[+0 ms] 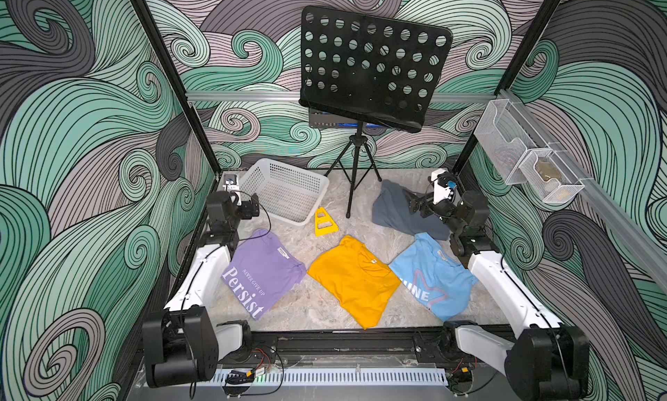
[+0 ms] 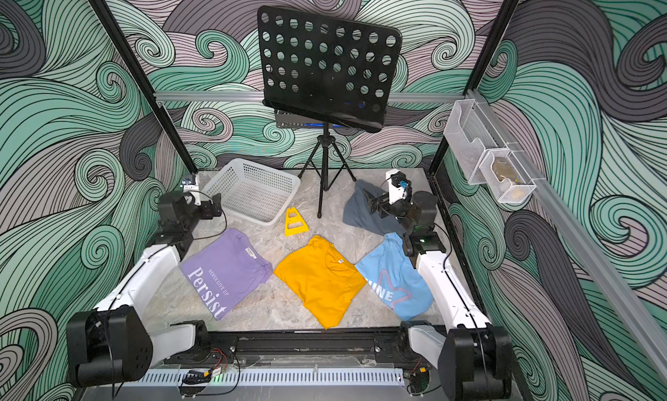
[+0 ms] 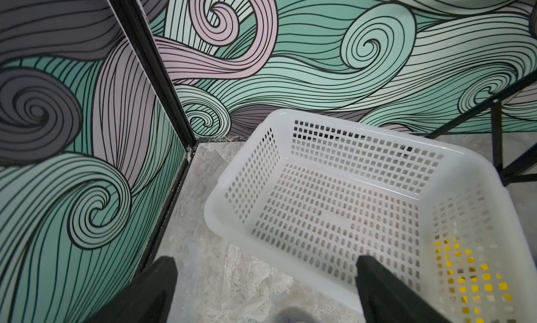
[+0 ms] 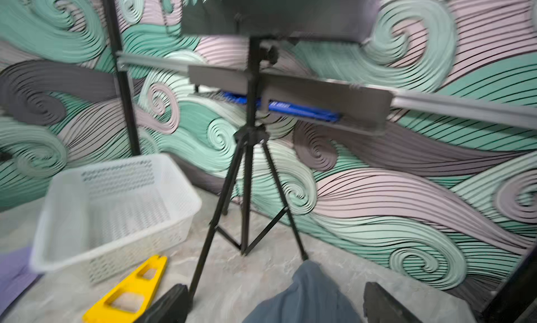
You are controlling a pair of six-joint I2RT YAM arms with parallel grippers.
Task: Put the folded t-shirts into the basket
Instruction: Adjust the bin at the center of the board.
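The white lattice basket (image 1: 269,161) stands empty at the back left of the table. The folded t-shirts lie apart on the table in both top views: lavender (image 1: 261,269) at front left, mustard yellow (image 1: 355,280) in the middle, light blue (image 1: 433,280) at front right, slate grey (image 1: 389,209) at back right. My left gripper (image 1: 252,208) hovers open beside the basket's near left corner (image 3: 220,208), holding nothing. My right gripper (image 1: 414,204) is open well above the grey t-shirt (image 4: 302,301), whose cloth lies below the fingers, not pinched.
A black music stand (image 1: 371,67) on a tripod (image 1: 352,186) rises at the back centre, between basket and grey shirt. A yellow triangular tool (image 1: 323,223) lies next to the basket's right corner. Wire-mesh bins (image 1: 523,157) hang on the right wall. Patterned walls and black posts enclose the table.
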